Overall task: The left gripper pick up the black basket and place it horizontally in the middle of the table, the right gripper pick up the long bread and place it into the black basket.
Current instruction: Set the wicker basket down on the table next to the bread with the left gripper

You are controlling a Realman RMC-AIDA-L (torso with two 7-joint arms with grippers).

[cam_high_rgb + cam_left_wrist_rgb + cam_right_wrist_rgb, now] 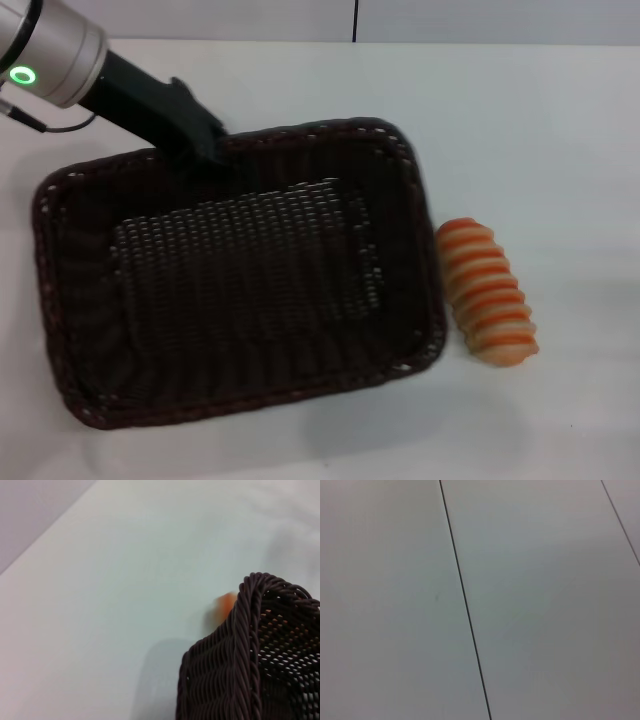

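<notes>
The black basket is held up over the white table, slightly skewed, and fills the left and middle of the head view. My left gripper reaches in from the upper left and sits on the basket's far rim, shut on it. The left wrist view shows that rim and a corner of the basket close up. The long bread lies on the table just right of the basket, apart from it; it shows as an orange blur in the left wrist view. My right gripper is out of view.
The right wrist view shows only plain white panels with a dark seam. A dark vertical seam marks the wall behind the table's far edge. Bare tabletop lies to the right and behind the basket.
</notes>
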